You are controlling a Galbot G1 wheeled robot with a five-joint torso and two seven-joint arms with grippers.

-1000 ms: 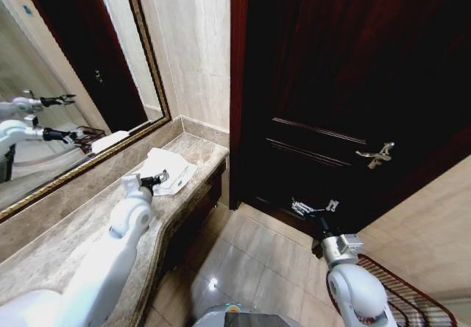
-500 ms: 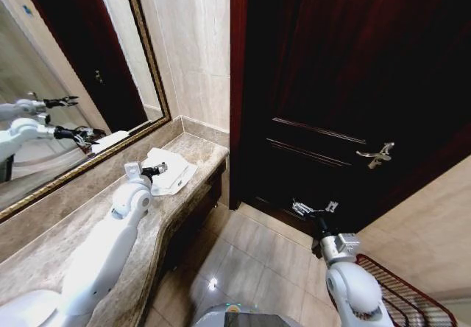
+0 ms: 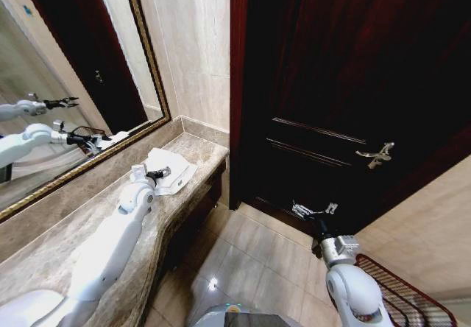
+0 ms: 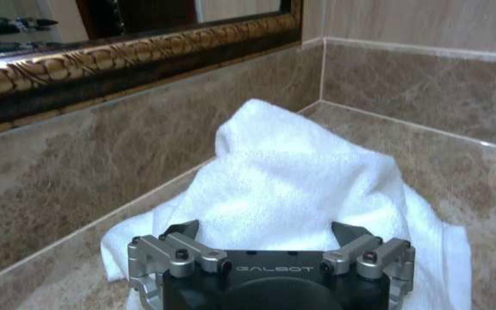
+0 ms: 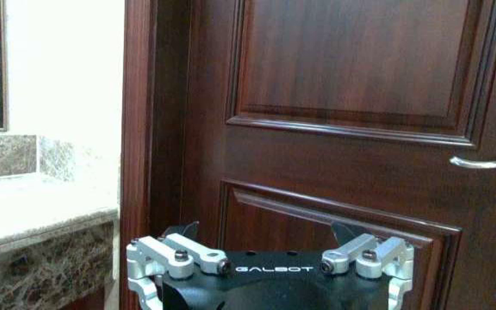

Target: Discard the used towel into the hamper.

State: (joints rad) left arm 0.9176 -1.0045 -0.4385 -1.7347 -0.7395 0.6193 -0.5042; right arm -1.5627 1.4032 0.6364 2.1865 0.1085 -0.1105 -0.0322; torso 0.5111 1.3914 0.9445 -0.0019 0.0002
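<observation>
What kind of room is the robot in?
Probably a bathroom, maybe in a hotel. There is a marble counter under a big gold-framed mirror, a white towel lying on the counter, a tiled floor and a dark wooden door.

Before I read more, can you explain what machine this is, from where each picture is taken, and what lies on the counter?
This is a wheeled robot with two white arms, each ending in a tool with two fingers. One picture looks down from its head. The other two come from cameras on its wrists, just behind each tool. In the head view, the left tool reaches over a marble counter under a mirror, just above a crumpled white towel. The left wrist view shows that towel close ahead, between the open fingers, not yet gripped. The right tool hangs open and empty before a dark wooden door. The hamper, a basket of reddish wire bars, stands on the floor beside the right arm.
</observation>
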